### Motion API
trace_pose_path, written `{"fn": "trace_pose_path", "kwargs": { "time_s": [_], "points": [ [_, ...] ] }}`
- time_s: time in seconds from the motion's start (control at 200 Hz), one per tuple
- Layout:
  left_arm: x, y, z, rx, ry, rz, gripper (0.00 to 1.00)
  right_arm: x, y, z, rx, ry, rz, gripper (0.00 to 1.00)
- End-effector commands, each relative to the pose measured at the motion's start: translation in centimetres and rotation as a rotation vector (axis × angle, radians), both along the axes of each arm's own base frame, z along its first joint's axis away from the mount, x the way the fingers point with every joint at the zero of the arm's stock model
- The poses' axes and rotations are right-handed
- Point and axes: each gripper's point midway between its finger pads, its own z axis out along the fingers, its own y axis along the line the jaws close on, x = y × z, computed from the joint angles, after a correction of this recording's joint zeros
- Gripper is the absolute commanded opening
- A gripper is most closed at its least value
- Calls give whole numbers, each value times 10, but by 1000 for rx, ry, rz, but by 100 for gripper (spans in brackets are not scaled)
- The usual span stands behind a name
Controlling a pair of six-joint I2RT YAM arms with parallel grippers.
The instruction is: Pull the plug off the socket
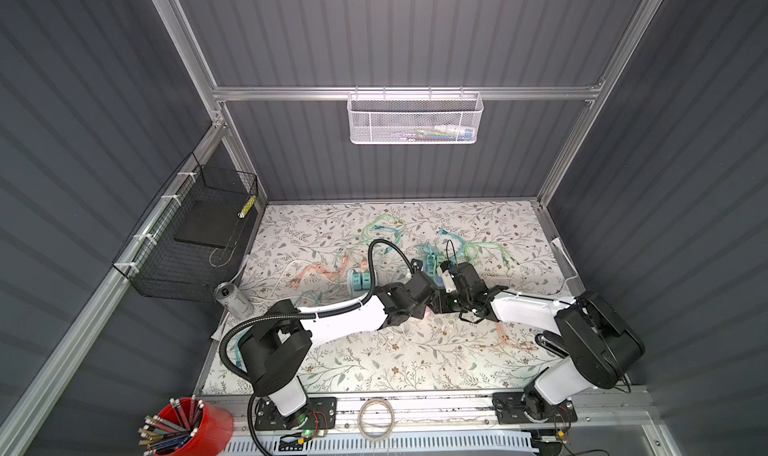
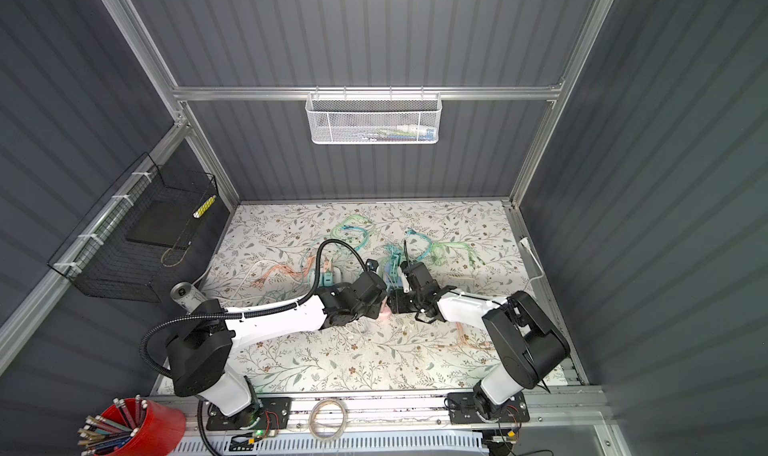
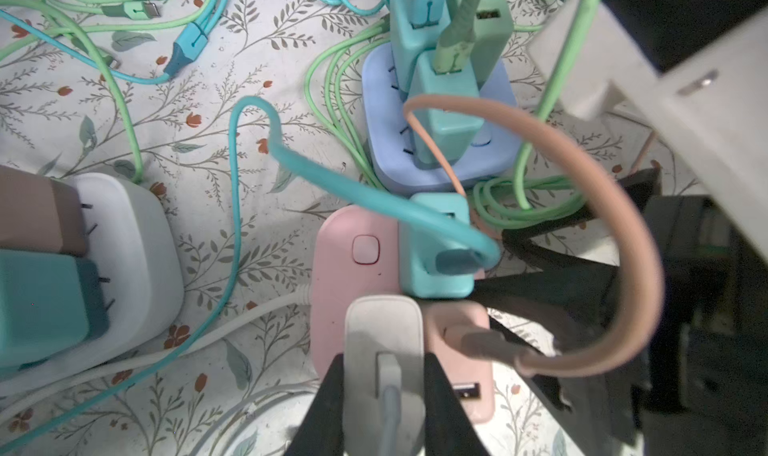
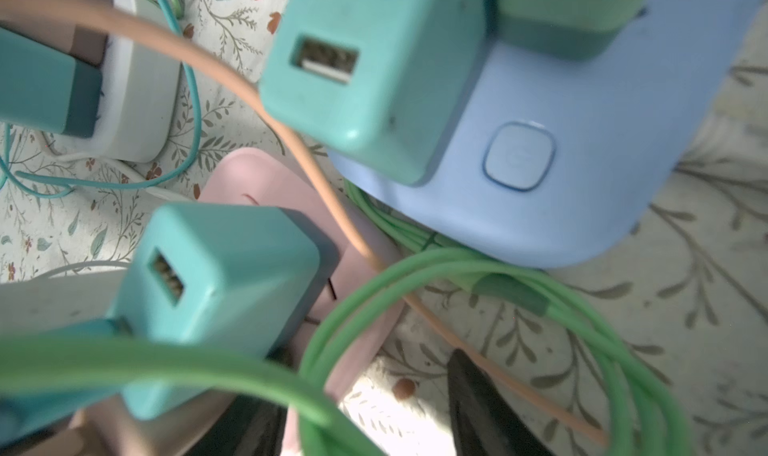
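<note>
Just below the centre of both top views, on the floral tabletop (image 1: 374, 362), the left pincer (image 3: 384, 362) is clamped on the white plug (image 3: 384, 329), which sits in the pink socket (image 3: 353, 292). The right pincer (image 4: 365, 366) stands partly apart, astride that socket's edge.

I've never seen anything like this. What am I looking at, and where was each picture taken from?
A left arm and a right arm stand at a floral table. The two wide pictures come from two overhead cameras; the close-ups from a camera on each wrist. Cables, power strips and chargers lie there. The left end effector, a two-fingered pincer, is shut on a white plug in the pink power strip. The right end effector hangs by that strip; its grip is unclear.
</note>
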Motion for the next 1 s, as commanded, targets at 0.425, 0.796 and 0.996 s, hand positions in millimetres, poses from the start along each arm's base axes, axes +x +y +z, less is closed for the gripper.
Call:
{"fn": "trace_pose_path", "kwargs": {
  "time_s": [0.425,0.796,0.996],
  "points": [
    [-3,-56,74,-278,-120,-175,15,-56,-46,-80,-308,260,-6,58],
    [0,-43,72,-398,-42,-150,14,-51,-45,-76,-320,255,-1,57],
    [-2,-46,71,-222,-90,-187,12,-50,-46,-77,-328,258,-5,57]
  ]
}}
